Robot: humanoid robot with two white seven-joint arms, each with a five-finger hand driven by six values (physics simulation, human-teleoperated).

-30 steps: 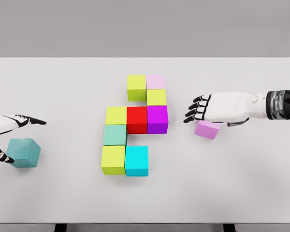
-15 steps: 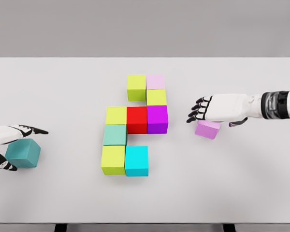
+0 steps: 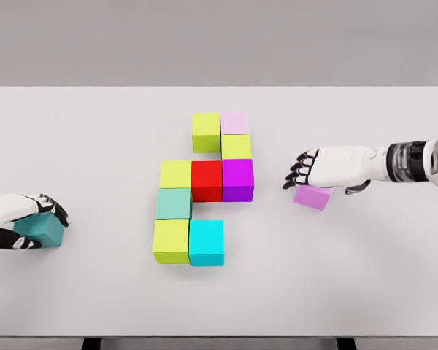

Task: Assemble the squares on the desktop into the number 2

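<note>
Teal cube (image 3: 45,232) sits clasped in the left hand (image 3: 25,220); right hand (image 3: 328,169) hovers slack over violet cube (image 3: 313,196).

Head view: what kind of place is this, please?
Probably a simulated tabletop test scene: a plain white table, a bare grey backdrop, coloured cubes such as the red cube, and two white robot arms.
</note>
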